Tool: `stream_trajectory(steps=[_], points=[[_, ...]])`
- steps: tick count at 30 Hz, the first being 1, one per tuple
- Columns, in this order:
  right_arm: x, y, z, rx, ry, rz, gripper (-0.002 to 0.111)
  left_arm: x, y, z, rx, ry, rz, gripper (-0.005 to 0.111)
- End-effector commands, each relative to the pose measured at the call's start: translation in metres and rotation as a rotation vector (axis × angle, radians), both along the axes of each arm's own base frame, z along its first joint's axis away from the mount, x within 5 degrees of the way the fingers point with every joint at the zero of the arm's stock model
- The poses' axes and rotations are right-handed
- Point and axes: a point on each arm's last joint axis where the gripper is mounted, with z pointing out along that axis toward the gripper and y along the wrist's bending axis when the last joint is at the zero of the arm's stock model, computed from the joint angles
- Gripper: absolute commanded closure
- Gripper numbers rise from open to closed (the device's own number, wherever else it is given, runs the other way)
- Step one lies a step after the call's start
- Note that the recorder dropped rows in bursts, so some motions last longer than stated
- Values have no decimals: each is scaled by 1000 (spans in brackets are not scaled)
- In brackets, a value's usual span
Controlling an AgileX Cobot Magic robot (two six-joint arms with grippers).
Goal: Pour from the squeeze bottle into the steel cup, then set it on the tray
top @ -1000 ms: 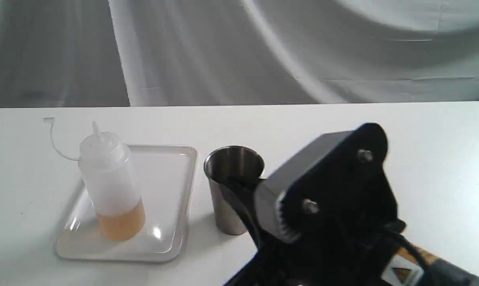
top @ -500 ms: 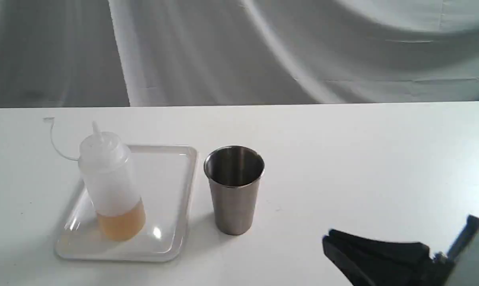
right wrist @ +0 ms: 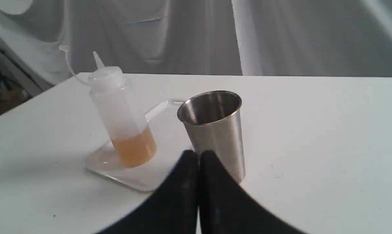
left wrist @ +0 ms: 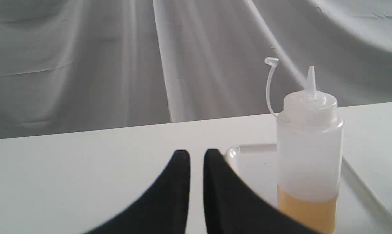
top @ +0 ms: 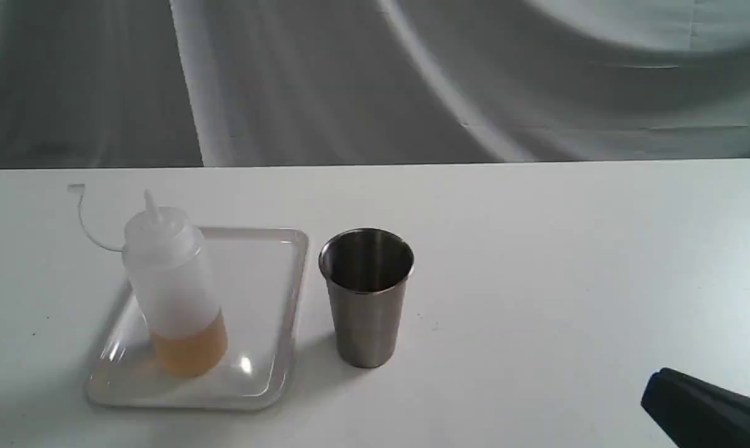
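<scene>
White table (top: 536,249): squeeze bottle (top: 174,286) upright on tray (top: 269,249), both jaws seemingly closed, empty.

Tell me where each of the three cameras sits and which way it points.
Exterior: off the arms, above the table's near edge, facing the grey curtain; only a black piece of the right arm shows.
Left wrist: low behind the left gripper, jaws nearly together, facing the translucent squeeze bottle with amber liquid on the glossy white tray.
Right wrist: behind the shut right gripper, facing the brushed steel cup.
Shared: all three show bottle, tray and curtain.
</scene>
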Motion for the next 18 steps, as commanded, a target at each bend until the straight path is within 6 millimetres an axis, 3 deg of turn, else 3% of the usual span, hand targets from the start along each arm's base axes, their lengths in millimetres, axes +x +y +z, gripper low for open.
stream_trajectory(steps=[1,8,18], points=[[-5,5,-4,-107,-16,99,108,0,0,-1,-2,-2,-5,98],[-7,7,-8,-75,51,118,108,0,0,-1,-4,-2,-5,98],[-17,17,-14,-87,120,274,108,0,0,-1,-2,-2,-5,98]])
